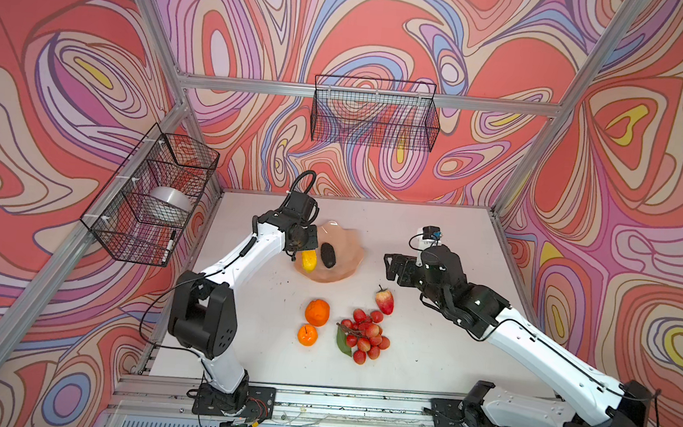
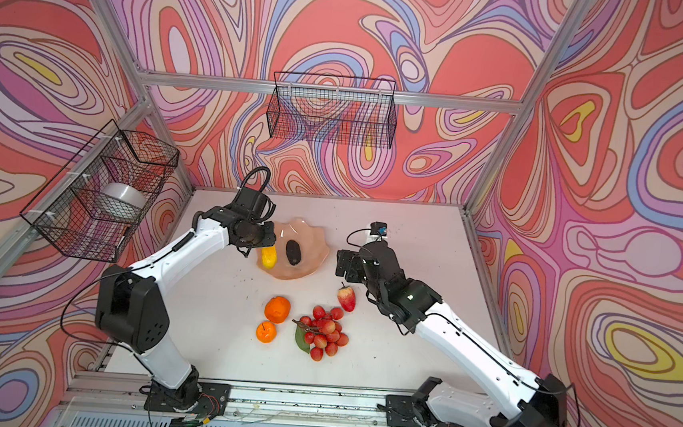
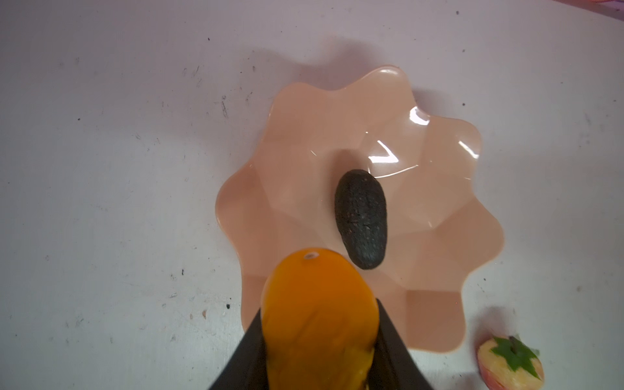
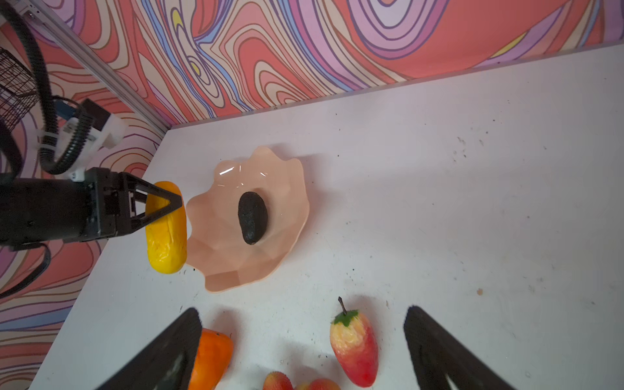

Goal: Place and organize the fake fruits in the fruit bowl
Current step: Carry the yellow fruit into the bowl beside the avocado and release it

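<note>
Nearest, loose on the table: small orange, berry cluster, large orange, strawberry. All four lay outside the bowl.
Right gripper: jaws stood wide, empty, near the strawberry.
Bowl: held the avocado only.
Left gripper: clamped the yellow fruit at the bowl's rim, not yet released.
Judged: one of six placed.

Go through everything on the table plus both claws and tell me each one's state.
fruit bowl: upright, holding only the black avocado.
black avocado: lying in the bowl.
left claw: shut on the elongated yellow-orange fruit.
elongated yellow-orange fruit: gripped, at the bowl's rim, unreleased.
right claw: open, empty.
strawberry-like fruit: on the table.
large orange: on the table.
small orange: on the table.
berry cluster: on the table.
</note>
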Available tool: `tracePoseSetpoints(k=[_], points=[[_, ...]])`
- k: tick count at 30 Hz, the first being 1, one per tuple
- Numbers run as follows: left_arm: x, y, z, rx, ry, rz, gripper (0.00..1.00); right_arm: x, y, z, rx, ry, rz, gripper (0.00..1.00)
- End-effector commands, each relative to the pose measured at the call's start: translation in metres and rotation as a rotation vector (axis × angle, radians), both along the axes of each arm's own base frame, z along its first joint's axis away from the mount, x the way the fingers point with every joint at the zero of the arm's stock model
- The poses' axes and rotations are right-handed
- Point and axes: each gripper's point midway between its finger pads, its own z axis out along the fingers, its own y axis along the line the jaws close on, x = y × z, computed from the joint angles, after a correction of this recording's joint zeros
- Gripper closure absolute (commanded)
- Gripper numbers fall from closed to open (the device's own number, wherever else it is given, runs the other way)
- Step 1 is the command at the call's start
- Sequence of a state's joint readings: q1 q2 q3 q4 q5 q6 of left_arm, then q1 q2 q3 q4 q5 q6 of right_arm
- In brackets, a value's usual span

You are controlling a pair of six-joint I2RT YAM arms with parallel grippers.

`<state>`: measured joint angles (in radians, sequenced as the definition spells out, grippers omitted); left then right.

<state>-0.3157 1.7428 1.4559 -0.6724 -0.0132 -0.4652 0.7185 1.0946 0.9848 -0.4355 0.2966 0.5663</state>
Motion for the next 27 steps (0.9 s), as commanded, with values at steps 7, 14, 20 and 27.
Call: tracePoseSetpoints(k=[7, 14, 20, 27], points=[[0.042, -0.018, -0.038, -0.003, 0.053, -0.039, 0.68, -0.021, -0.021, -0.036, 0.035, 0.101, -0.072, 0.02], [0.044, -0.018, -0.071, 0.007, 0.127, -0.007, 0.57, -0.019, -0.02, -0.067, -0.025, 0.164, -0.074, 0.03], [0.046, -0.022, -0.058, -0.02, 0.103, -0.016, 0.36, -0.009, -0.006, -0.09, -0.075, 0.195, -0.04, 0.02], [0.046, -0.021, 0.028, -0.089, -0.093, -0.007, 0.22, 0.011, 0.011, -0.129, -0.151, 0.274, -0.029, 0.04]])
